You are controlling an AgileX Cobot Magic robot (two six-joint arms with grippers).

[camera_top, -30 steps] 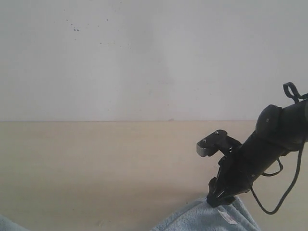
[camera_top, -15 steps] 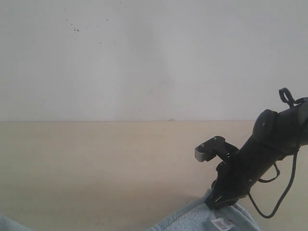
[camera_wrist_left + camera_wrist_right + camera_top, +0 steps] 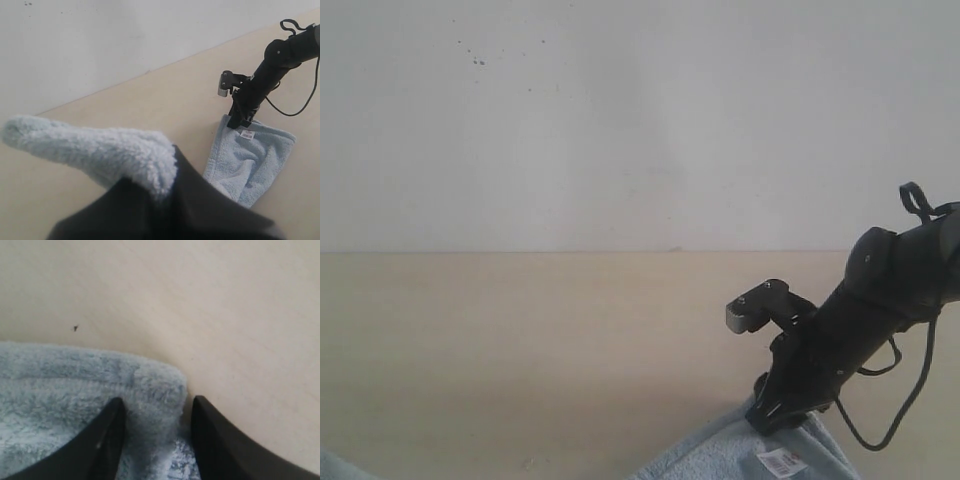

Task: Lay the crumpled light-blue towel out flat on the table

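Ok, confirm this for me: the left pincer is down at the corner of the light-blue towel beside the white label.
Not quite. It is the right pincer that is down at the corner of the light-blue towel beside the white label. The exterior view shows it.

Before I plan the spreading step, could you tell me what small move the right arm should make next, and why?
Probably close the right gripper: its fingers stand apart astride a hemmed corner of the towel, which lies on the table, while the left gripper grips another end.
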